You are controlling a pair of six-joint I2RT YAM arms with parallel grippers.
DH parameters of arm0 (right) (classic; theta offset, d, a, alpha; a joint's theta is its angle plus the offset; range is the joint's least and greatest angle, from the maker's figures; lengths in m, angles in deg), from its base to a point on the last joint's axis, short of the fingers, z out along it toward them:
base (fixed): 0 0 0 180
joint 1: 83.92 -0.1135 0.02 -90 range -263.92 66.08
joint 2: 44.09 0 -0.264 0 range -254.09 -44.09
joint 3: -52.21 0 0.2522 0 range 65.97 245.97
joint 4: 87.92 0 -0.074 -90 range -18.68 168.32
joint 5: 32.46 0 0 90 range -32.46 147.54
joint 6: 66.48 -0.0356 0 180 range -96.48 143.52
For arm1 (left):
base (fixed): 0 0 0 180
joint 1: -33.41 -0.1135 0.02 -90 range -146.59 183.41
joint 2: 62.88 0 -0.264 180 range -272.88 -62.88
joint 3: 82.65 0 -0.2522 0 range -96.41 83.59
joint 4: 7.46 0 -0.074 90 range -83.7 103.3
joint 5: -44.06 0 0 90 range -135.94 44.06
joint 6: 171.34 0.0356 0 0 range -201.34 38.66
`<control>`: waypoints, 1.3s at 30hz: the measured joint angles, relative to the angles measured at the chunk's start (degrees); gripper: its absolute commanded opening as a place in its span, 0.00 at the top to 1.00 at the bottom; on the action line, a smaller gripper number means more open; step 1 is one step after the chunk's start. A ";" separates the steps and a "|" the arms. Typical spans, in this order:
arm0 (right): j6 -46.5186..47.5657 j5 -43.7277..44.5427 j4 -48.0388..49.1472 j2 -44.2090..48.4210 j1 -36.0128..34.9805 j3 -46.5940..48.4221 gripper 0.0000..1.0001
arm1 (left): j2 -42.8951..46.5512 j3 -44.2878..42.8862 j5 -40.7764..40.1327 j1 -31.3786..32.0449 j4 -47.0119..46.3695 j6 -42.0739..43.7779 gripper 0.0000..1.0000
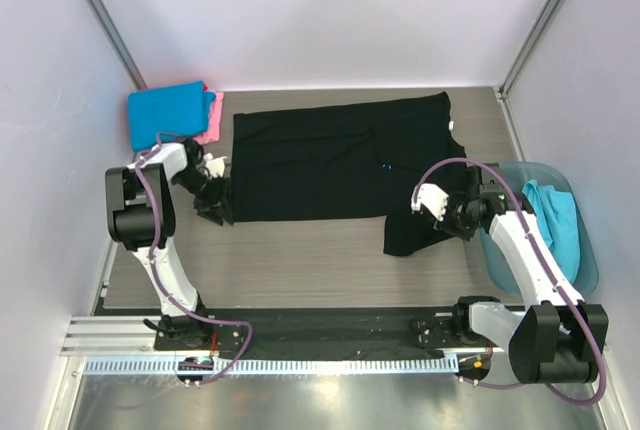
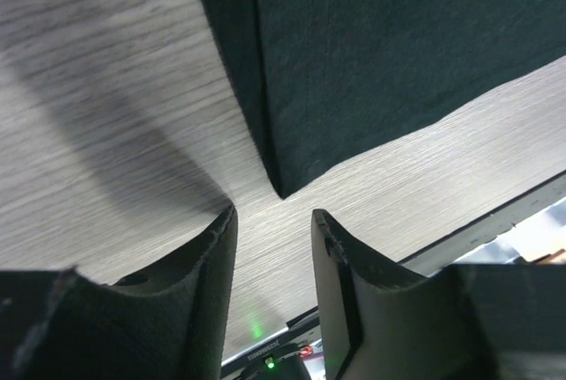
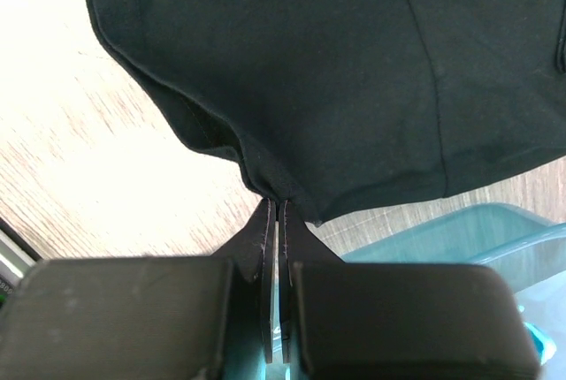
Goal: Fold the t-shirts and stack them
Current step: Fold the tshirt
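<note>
A wood-grain table [image 1: 330, 250] carries a black shirt [image 1: 320, 165] spread across its middle. Left of that shirt, farther back, lie a blue shirt [image 1: 165, 115] and a pink shirt [image 1: 213, 120]; right of it, a teal tub [image 1: 588, 250].

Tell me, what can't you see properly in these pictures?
- Top view: pink t-shirt mostly hidden under the blue t-shirt.
- Top view: turquoise t-shirt partly hidden by the right arm.
- Top view: tiny blue mark on the black t-shirt, too small to make out.
- Right wrist view: black t-shirt cut off by the edges.
</note>
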 measured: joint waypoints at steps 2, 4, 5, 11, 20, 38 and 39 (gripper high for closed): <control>-0.17 0.11 0.00 0.87 0.00 -0.79 0.99 | -0.48 -0.28 0.63 0.17 0.11 -0.48 0.61; -0.48 0.15 -0.04 1.51 0.00 -1.40 0.99 | -0.72 -0.42 1.11 0.48 0.09 -0.96 0.62; -0.68 0.17 -0.04 1.68 0.00 -1.62 0.99 | -0.85 -0.52 1.29 0.66 0.11 -1.11 0.63; -1.79 0.20 0.04 2.78 0.00 -2.25 0.99 | -2.89 -2.45 2.60 1.36 0.55 -2.27 0.79; -7.41 1.33 1.29 5.33 0.00 -2.56 0.99 | -4.35 -3.41 2.99 1.53 0.46 -2.86 1.00; -26.25 6.69 14.97 -3.28 0.00 14.38 0.99 | -4.44 -23.91 6.34 1.53 7.30 -1.79 1.00; -26.69 6.93 15.93 -4.52 0.00 15.52 0.99 | -5.35 -25.73 6.54 1.55 8.00 -1.46 1.00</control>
